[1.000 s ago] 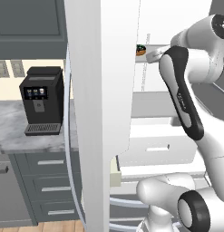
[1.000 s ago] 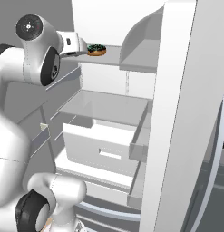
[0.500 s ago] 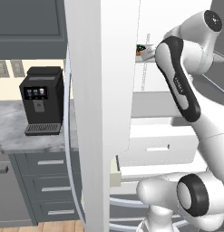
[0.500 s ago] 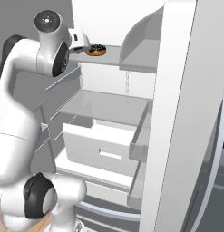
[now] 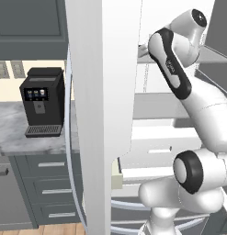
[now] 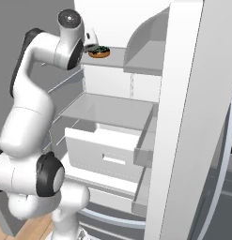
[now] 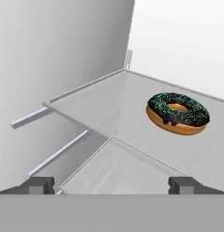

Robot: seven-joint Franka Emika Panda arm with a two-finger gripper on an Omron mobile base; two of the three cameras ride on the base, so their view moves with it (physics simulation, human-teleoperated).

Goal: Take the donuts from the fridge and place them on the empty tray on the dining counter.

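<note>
Donut located on upper fridge shelf; gripper approaching, jaws spread and empty.

The donut [image 7: 177,113] lies flat on the glass shelf [image 7: 109,102], right of centre in the hand view and at upper left of the right base view. Note that the arm has swung up and inward over the last second, bringing the gripper [image 6: 91,39] just beside it, not touching. You still need to advance right. The fridge [image 6: 136,18] wall stands close on the left; the open door [image 5: 105,105] fills the centre of the left base view.

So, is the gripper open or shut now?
Open. In the hand view the gripper has its two dark tips wide apart with nothing between them; the donut lies ahead on the shelf.
</note>
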